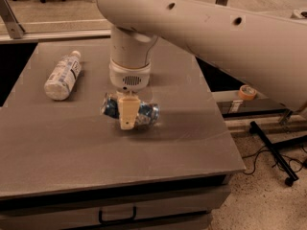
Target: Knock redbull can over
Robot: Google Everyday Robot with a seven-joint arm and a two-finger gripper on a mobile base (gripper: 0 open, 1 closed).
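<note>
- My cream-coloured two-finger gripper (127,120) pointed straight down across the middle of the slim, dented blue-and-silver metal redbull can (147,113), overlapping it in the view. I could not tell how far the gripper was open or whether it had hold of the can.
- The redbull can lay on its side on the flat grey table top (72,143), lengthwise left to right.
- My round white wrist (129,66) stood directly above the can.
- A clear plastic bottle with a white label (62,75) lay on its side, well apart from the can, to its left and farther back.
- A small orange roll of tape (247,91) sat off the table, right of the can.
</note>
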